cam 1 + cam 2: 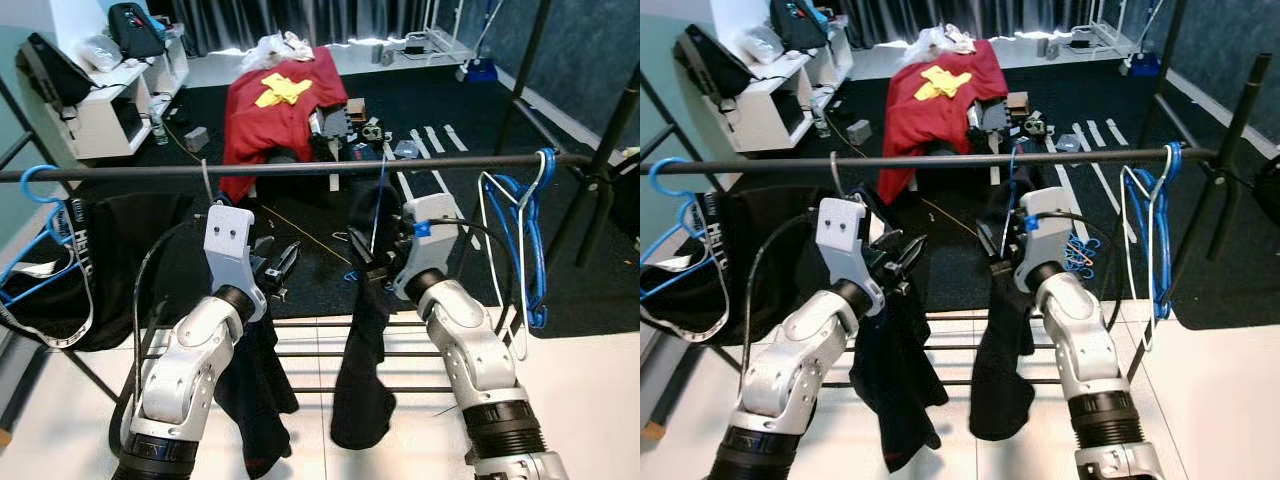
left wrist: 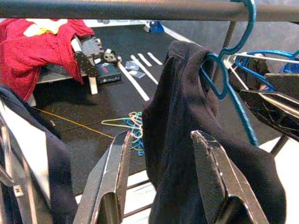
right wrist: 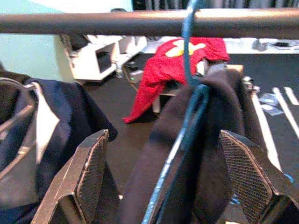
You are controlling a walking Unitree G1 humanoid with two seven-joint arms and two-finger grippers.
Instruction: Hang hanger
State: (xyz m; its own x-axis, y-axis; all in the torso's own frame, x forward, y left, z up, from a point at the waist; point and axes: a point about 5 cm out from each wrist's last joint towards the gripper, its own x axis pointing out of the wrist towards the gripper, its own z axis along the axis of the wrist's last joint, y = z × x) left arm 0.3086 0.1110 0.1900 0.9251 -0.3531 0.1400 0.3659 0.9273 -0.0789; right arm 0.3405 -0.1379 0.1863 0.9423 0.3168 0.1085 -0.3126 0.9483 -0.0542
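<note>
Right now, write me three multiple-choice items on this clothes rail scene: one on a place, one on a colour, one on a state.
1. Where does the blue hanger carrying the dark garment sit?
A. on the floor
B. hooked on the black rail
C. on the white shelf

2. What colour is the cloth draped over the low bench behind the rail?
A. red
B. green
C. white

3. How does the right tool stand?
A. shut on the rail
B. shut on the hanger
C. open, fingers either side of the garment

Answers:
1 B: the blue hanger hooks over the black rail, with the dark garment hanging from it.
2 A: the cloth is red, with a yellow piece on top.
3 C: the right tool is open, its fingers apart around the garment.
</note>
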